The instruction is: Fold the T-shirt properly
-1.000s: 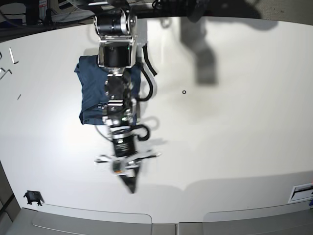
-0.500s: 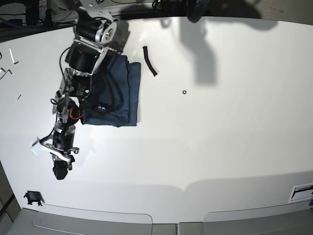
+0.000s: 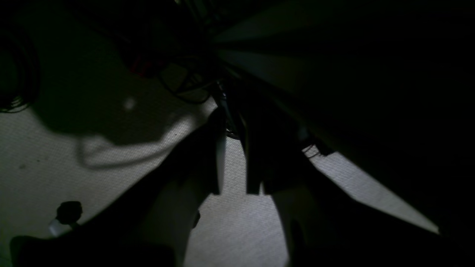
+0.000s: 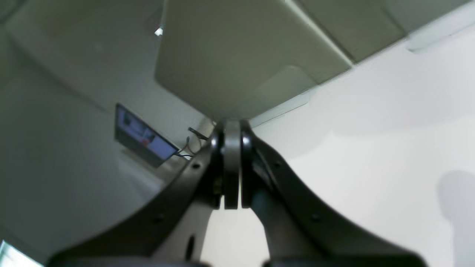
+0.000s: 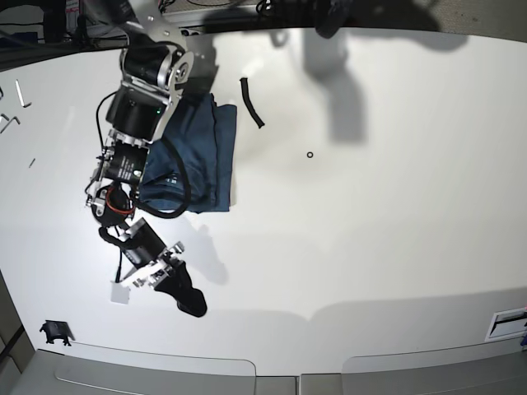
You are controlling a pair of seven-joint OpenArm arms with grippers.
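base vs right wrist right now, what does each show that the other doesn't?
Base only: the folded T-shirt lying on the white table, partly under the right arm, plus a short black strip and a small ring on the tabletop.

Right wrist only: a close look at the right gripper, its jaws pressed together with nothing between them, and a blurred screen in the background.

Both: the right gripper, off the shirt and above bare white table.

T-shirt: dark navy-blue, folded into a compact rectangle
Pose: lying flat
Place: table's far left part, near the far edge
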